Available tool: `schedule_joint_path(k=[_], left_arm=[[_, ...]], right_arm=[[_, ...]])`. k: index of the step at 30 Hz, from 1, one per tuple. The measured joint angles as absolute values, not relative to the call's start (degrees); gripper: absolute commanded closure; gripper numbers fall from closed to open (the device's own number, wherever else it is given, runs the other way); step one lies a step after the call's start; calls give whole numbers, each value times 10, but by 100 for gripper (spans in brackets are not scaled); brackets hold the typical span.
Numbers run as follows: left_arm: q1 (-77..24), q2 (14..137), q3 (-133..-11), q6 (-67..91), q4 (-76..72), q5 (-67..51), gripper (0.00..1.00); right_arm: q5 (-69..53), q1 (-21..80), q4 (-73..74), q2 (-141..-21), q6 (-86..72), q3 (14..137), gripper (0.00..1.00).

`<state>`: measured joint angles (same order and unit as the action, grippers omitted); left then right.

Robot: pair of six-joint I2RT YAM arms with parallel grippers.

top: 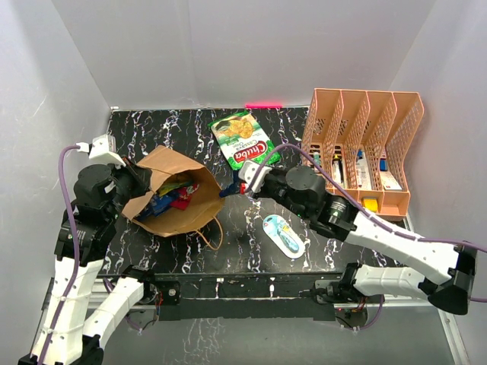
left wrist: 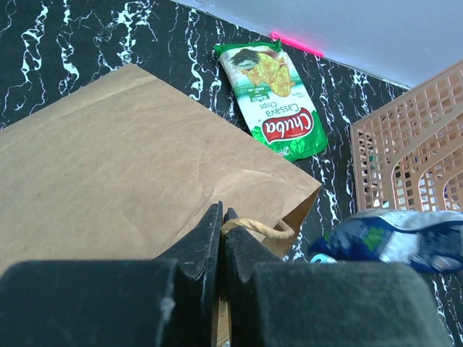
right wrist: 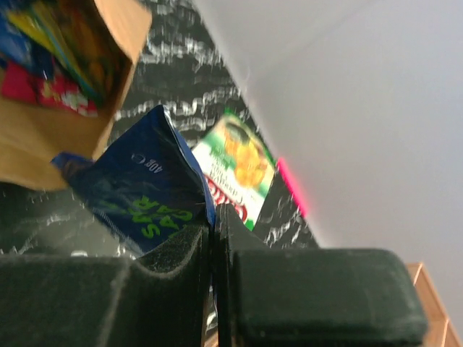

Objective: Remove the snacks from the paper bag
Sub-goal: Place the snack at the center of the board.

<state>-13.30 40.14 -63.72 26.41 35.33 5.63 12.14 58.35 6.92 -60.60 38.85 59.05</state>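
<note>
**Jaws clamped on both sides: bag rim left, blue packet right**

Jaws on the left gripper (left wrist: pixel 223 217) are sitting pressed together, pinching the paper bag (left wrist: pixel 108 166) at its mouth edge, right by a twisted handle (left wrist: pixel 260 228). I'm seeing the bag lying on its side on the black marble-pattern table (top: pixel 152 125), mouth facing the right arm. Right gripper (right wrist: pixel 214 217) jaws are squeezing a dark blue packet (right wrist: pixel 141 195) by one edge. It's hanging just outside the bag mouth; I can't tell if it's touching the table. More packets (top: pixel 173 194), red, blue and yellow-green, are lying inside the bag. A green Chuba cassava chip bag (top: pixel 243 139) is lying flat on the table beyond the bag, apart from it. A white-and-teal blister pack (top: pixel 283 234) is resting beside the right arm. A peach mesh organizer (top: pixel 365 144) is standing at the far right.
</note>
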Motion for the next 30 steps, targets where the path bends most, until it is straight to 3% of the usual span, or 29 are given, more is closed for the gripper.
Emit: schedule_joint_path(k=[14,30], left_arm=[[-133,403,-637,264,369,60,100],[-133,403,-637,264,378,47,100]], right_arm=[[116,444,134,-768,330,587,92],[142,397,93,-954,582,651,92]])
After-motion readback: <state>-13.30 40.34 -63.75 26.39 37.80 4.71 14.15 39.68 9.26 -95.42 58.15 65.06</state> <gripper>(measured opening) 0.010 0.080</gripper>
